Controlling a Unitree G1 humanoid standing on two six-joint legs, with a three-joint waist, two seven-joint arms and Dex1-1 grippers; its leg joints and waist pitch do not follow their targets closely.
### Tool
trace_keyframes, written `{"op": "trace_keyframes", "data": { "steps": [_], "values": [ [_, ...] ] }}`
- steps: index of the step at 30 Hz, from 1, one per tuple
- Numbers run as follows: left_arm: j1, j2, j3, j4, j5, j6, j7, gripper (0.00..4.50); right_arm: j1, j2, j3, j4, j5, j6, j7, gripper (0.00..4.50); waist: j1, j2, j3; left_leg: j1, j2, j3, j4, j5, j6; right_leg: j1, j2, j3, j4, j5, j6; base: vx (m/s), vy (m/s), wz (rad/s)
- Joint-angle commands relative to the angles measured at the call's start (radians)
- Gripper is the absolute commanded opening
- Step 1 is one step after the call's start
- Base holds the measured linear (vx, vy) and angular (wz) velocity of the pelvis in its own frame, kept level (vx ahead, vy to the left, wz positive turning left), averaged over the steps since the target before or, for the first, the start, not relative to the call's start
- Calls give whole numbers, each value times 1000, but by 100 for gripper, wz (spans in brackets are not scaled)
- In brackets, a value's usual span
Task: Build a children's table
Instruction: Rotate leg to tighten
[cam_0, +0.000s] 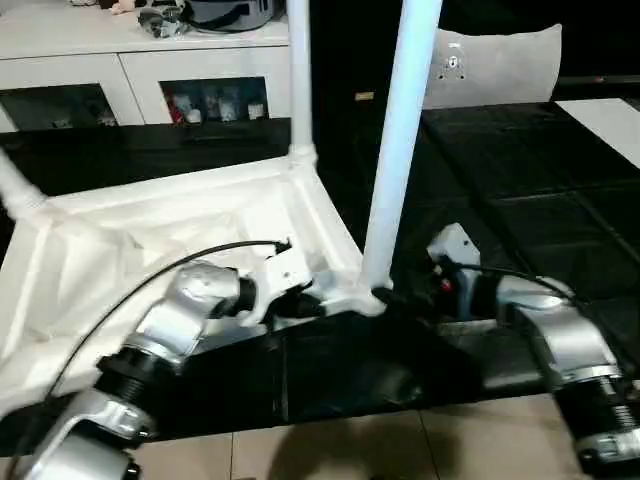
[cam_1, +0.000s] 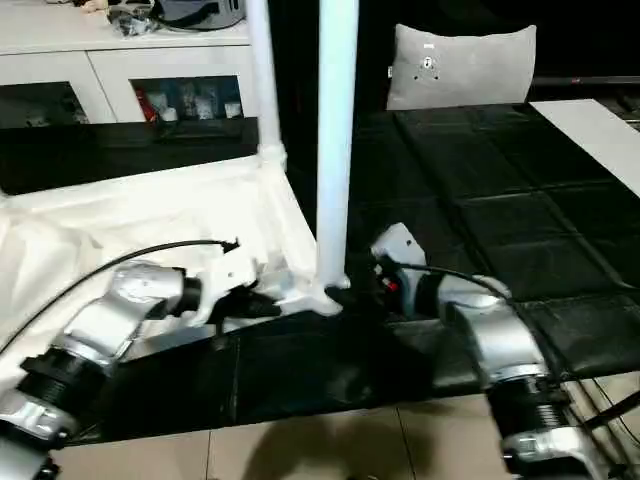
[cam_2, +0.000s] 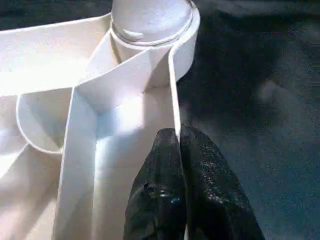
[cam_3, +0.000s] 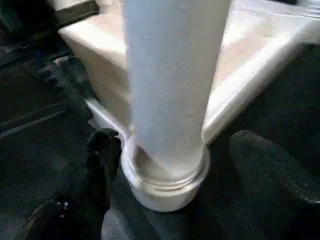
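The children's table lies upside down on a black mat, its ribbed white top (cam_0: 150, 230) facing up. A white leg (cam_0: 400, 140) stands upright in the near right corner socket (cam_2: 150, 25). Another leg (cam_0: 298, 80) stands in the far corner, and a third (cam_0: 15, 190) leans at the left edge. My left gripper (cam_0: 305, 300) is shut, its black fingers (cam_2: 165, 190) pinching the thin rim wall just beside that near socket. My right gripper (cam_3: 175, 150) is open at the base of the near leg, one finger (cam_3: 102, 160) on each side and not pressing it.
A white cabinet (cam_0: 150, 70) with glass doors runs along the back left. A grey cushion (cam_0: 495, 65) sits at the back right on the black mat (cam_0: 520, 200). A white panel (cam_0: 610, 120) lies at the far right. Tiled floor (cam_0: 330, 450) shows in front.
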Motion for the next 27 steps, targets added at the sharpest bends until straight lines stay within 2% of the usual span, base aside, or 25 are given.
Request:
{"op": "trace_keyframes", "data": {
  "steps": [1, 6, 7, 11, 12, 13, 16, 23, 26, 27],
  "values": [
    [-7, 23, -62, 5, 20, -55, -89, 0, -11, -17, 17, -9, 29, -16, 89, 363, 5, -5, -62, -16, 34, -1, -64, -98, 113, 70, -67, 67, -73, -318, -101, 0, 0, 0],
    [-9, 48, -92, 26, 22, -126, -170, 0, -29, -39, 38, 19, 53, -16, 204, 332, 23, -5, -62, -12, 38, 2, -65, -100, 107, 68, -68, 69, -70, -315, -118, 0, 0, 0],
    [-10, 49, -94, 30, 21, -135, -177, 0, -30, -40, 40, 22, 55, -17, 215, 318, 27, -8, -61, -12, 38, 3, -65, -104, 106, 67, -69, 70, -71, -325, -116, 0, 0, 0],
    [-10, 53, -106, 20, 6, -159, -225, 0, -29, -48, 59, 13, 80, 0, 282, 285, 36, -8, -62, -12, 40, 2, -66, -102, 96, 68, -70, 71, -70, -336, -106, 0, 0, 0],
    [-9, 55, -109, 13, 4, -161, -231, 0, -27, -49, 66, 10, 83, 6, 293, 285, 39, -16, -62, -11, 39, 4, -66, -98, 95, 68, -70, 72, -71, -338, -104, 0, 0, 0],
    [-5, 57, -115, 3, 3, -164, -240, 0, -23, -48, 72, 8, 85, 9, 306, 265, 42, -12, -62, -11, 40, 2, -67, -93, 94, 67, -71, 72, -69, -340, -105, 0, 0, 0],
    [-2, 59, -121, -10, 0, -166, -253, 0, -20, -45, 76, 8, 89, 13, 322, 257, 45, -11, -63, -12, 40, 2, -67, -92, 89, 67, -71, 71, -69, -343, -101, 0, 0, 0],
    [-2, 57, -122, -15, -9, -176, -285, 0, -19, -27, 85, 21, 95, 20, 337, 204, 47, -9, -63, -12, 38, 2, -67, -94, 81, 68, -70, 70, -71, -347, -94, 0, 0, 0],
    [2, 50, -110, -24, -20, -128, -264, 0, -3, -25, 81, -4, 112, 40, 332, 197, 47, -9, -64, -11, 38, 2, -67, -90, 80, 68, -69, 70, -70, -339, -95, 0, 0, 0],
    [4, 44, -104, -31, -24, -109, -247, 0, 2, -20, 73, -13, 120, 48, 320, 195, 47, -6, -64, -11, 39, 2, -67, -88, 80, 68, -69, 71, -70, -332, -98, 0, 0, 0]
  ]
}}
